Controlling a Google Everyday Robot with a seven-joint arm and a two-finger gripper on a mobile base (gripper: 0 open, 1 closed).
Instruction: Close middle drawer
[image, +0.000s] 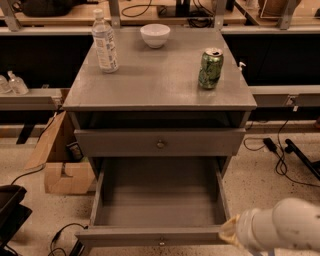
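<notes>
The grey cabinet (160, 80) has its middle drawer (159, 200) pulled far out. The drawer's shallow box is empty, and its flat front (150, 236) with a small knob (161, 243) is at the bottom edge of the view. Above it is the top drawer (160, 142) with its centre knob, almost shut. The lowest drawer is hidden under the open one. A white arm segment (285, 230) with tan gripper fingers at its end (229, 233) sits by the open drawer's front right corner. My gripper itself is in view.
On the cabinet top stand a water bottle (105, 42), a white bowl (155, 35) and a green can (210, 68). A cardboard box (60, 160) is on the floor at the left. Cables (280, 155) lie on the floor at the right. A black object (10, 210) is at the lower left.
</notes>
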